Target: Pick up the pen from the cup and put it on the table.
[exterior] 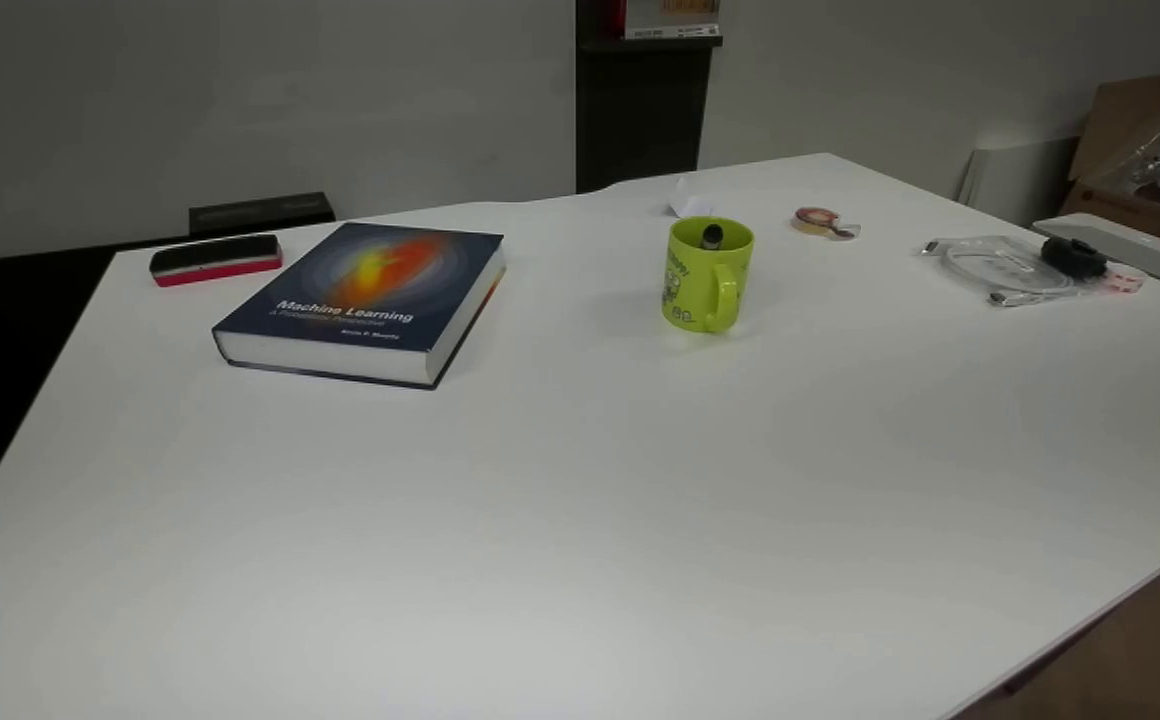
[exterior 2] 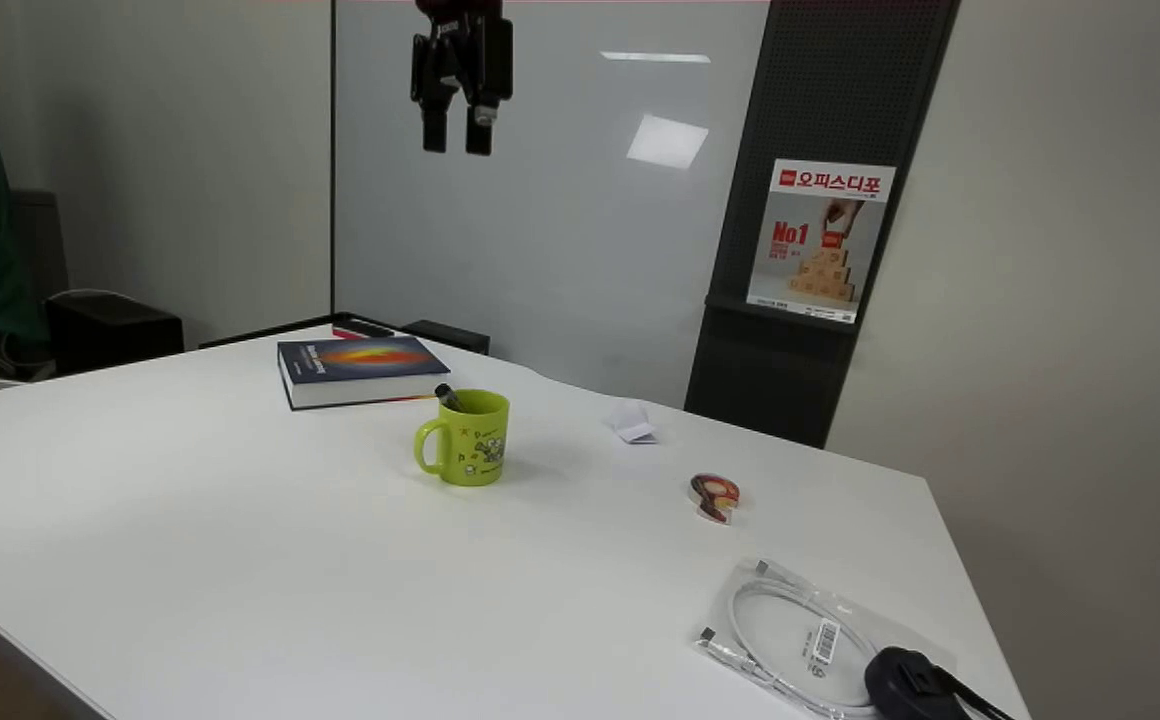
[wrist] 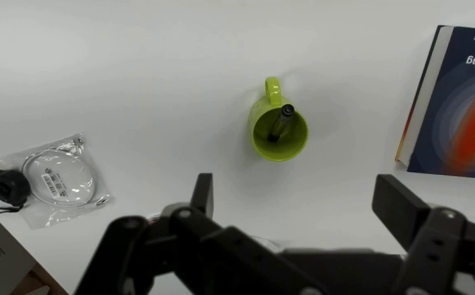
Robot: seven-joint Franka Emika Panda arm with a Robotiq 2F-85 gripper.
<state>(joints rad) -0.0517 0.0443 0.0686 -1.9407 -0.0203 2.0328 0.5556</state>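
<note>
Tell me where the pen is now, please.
In the wrist view, the pen leans inside the cup, just right of centre and left of the book.

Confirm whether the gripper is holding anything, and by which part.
Nothing is held: the gripper is open and empty. The pen leans inside the cup, untouched.
</note>
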